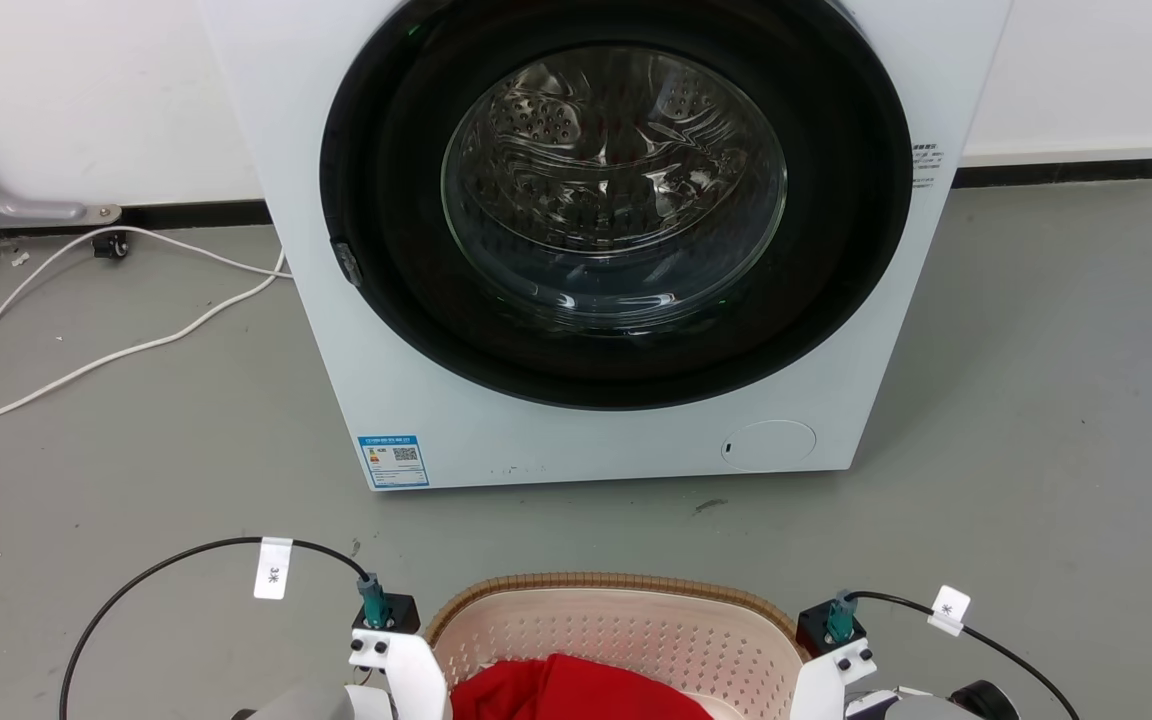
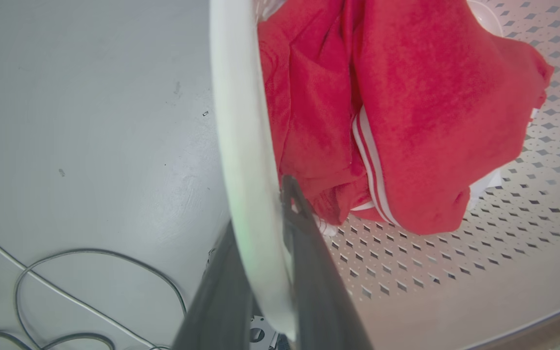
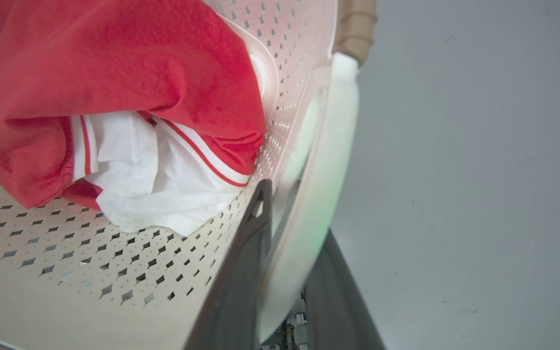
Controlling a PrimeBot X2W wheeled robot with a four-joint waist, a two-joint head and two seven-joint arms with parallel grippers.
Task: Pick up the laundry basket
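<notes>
Left pincer, right pincer each clamp laundry basket rim (red garment inside); grey floor, washing machine ahead.

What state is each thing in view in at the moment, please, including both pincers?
washing machine door, closed.
laundry basket, upright, holding laundry, gripped at two opposite sides.
red garment, crumpled inside the basket.
left pincer, shut on the basket's wall, straddling it.
right pincer, shut on the opposite wall, straddling it likewise.
white cable, lying slack on the floor.
</notes>
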